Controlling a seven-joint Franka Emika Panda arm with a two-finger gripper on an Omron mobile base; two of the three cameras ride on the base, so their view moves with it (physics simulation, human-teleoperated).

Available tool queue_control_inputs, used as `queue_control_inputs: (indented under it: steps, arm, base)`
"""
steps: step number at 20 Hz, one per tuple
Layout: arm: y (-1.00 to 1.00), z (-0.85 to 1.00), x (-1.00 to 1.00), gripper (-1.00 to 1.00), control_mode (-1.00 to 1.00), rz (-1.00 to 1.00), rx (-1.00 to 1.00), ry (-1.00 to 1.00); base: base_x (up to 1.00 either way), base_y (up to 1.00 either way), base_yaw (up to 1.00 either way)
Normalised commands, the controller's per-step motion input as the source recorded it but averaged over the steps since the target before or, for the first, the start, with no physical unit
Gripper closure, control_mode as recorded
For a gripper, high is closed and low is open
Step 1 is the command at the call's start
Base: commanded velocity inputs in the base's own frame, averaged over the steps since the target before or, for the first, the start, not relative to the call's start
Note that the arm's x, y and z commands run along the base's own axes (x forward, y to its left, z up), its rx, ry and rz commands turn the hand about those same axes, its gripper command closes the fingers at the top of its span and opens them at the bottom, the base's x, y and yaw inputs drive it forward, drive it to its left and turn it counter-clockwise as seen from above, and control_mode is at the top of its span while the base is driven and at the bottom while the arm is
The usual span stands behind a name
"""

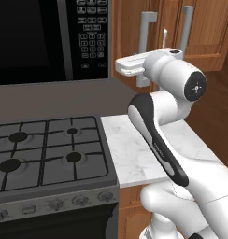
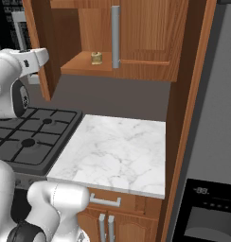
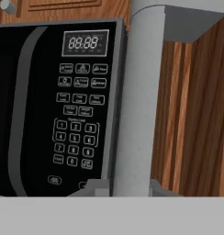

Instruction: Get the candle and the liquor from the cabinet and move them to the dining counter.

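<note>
candle (image 2: 96, 57), the tiny tan-gold cylinder, stands upright on the wooden shelf inside the warm brown wooden wall cabinet (image 2: 146, 38), near the shelf's front edge and just beside the long grey bar handle of the closed right door (image 2: 115, 35). the slim bottle of liquor shows only its white top in the left base view, inside the cabinet just behind the raised hand.

the white arm's hand is raised beside the black microwave (image 1: 50, 39), and its claw (image 3: 127, 190) is pressed together on the long grey bar handle of the left door (image 3: 139, 105), which in the hand view runs up just beside the microwave keypad. below lie the black gas stove (image 1: 50, 149) and the small white marble tabletop (image 2: 117, 151).

i judge the step is still the opening of the door. what may go wrong: the door looks only partly swung, so if the claw lets go too early the hand could hit the door edge when reaching in. also the candle is very small and close to the shelf edge, so a rough approach could knock it down onto the tabletop
</note>
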Motion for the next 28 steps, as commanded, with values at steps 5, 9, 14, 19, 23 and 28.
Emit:
queue_control_inputs:
  steps: [5,9,14,19,23,28]
  arm:
    - [0.45,0.00,0.00,1.00,-1.00,0.00,0.00,0.05]
    - [0.44,0.00,0.00,1.00,-1.00,0.00,0.00,0.04]
    - [0.45,0.00,0.00,1.00,-1.00,0.00,0.00,0.04]
    - [0.41,0.00,0.00,1.00,-1.00,0.00,0.00,0.04]
    - [0.34,0.00,0.00,1.00,-1.00,0.00,0.00,0.04]
    - [0.32,0.00,0.00,1.00,-1.00,0.00,0.00,0.03]
  base:
    - [0.00,0.00,0.00]
    - [0.00,0.00,0.00]
    - [0.00,0.00,0.00]
    - [0.00,0.00,0.00]
    - [0.00,0.00,0.00]
    - [0.00,0.00,0.00]
